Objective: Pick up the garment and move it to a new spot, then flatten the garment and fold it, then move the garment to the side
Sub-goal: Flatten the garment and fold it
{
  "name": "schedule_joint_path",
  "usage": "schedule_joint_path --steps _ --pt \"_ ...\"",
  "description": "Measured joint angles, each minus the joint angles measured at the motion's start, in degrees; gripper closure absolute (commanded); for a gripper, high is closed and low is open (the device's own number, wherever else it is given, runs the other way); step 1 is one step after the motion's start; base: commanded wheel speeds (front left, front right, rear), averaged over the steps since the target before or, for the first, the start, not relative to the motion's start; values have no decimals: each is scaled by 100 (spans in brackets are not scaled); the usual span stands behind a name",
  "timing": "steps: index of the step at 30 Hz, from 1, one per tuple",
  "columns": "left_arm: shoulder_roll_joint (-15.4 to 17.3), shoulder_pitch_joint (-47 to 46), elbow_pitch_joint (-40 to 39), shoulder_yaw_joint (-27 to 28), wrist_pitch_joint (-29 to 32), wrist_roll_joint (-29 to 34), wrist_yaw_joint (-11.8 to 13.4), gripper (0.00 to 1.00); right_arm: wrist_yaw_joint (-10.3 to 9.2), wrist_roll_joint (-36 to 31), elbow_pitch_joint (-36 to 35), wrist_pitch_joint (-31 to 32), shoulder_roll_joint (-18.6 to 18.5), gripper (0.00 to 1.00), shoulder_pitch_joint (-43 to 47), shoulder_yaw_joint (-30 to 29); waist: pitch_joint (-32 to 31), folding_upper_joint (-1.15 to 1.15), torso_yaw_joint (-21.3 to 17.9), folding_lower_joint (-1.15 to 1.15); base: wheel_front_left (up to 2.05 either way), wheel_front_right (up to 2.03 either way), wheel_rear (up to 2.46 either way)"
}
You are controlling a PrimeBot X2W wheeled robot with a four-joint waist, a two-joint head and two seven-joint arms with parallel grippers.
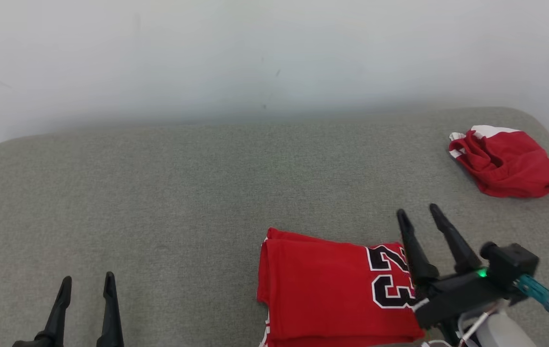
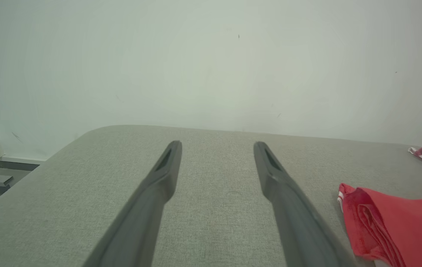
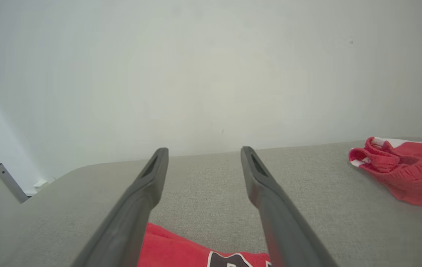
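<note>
Red jersey (image 1: pixel 332 289): it is lying folded into a neat rectangle on the grey cloth tabletop (image 1: pixel 158 193), near my edge and right of centre, its black 23 facing up.
My right gripper (image 1: pixel 417 209): it is reaching over the jersey's right edge with its two fingers standing apart, gripping nothing.
My left gripper (image 1: pixel 87 277): it is hanging low at my left, well apart from the jersey, fingers spread and empty.
Other red cloth (image 1: pixel 508 164): it is sitting crumpled near the far right corner, well apart from the jersey.
Done, as I am judging it: the flattening and folding are looking finished, with stacked layers showing along the jersey's left side.
Left, as I am judging it: at most the move to the side. The jersey is already sitting toward my right, so I am not managing to tell whether this is its final place.
</note>
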Motion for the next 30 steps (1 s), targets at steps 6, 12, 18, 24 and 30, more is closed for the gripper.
schedule_joint_path --steps 6,12,18,24,30 --pt "0 23 -89 89 0 71 -3 0 0 -548 -806 -13 78 0 721 -721 -59 0 -88 0 0 0 0" --pt "-1 115 -209 131 0 165 0 0 0 -909 -1230 -13 287 0 1271 -1109 -122 0 -123 0 0 0 0" --pt "12 248 -314 82 0 226 -47 0 0 -1137 -1474 -13 427 0 1644 -1326 -206 0 -100 0 0 0 0" --pt "45 404 -380 -11 1 254 -87 0 0 -1267 -1512 -13 480 0 1759 -1388 -253 0 -32 0 0 0 0" --pt "105 524 -382 -136 0 219 -148 0 0 -1343 -1439 -13 524 0 1791 -1401 -290 0 59 0 0 0 0"
